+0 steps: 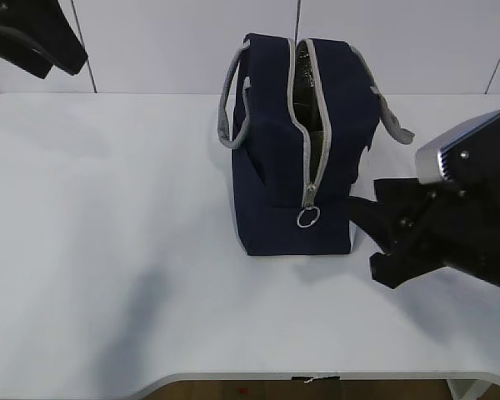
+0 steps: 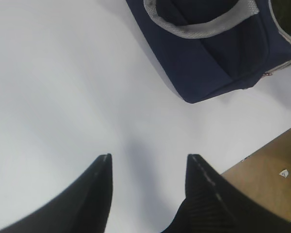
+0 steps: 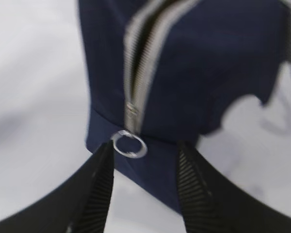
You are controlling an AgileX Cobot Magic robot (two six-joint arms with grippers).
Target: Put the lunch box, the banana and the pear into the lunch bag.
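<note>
Right gripper [image 3: 143, 179], half open and empty, faces the soft lunch bag [image 1: 275, 167]; best taken by its ring pull [image 3: 129, 144].

navy lunch bag [image 1: 271, 142], grey zipper [image 1: 307, 125], white table [image 1: 108, 250]

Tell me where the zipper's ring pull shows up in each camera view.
Exterior view: the ring pull hangs low on the lunch bag's near end, at centre.
Left wrist view: not in it; only a bag corner shows, top right.
Right wrist view: lower centre, just above the claw's tips.
Shared landmark: the grey zipper.
</note>
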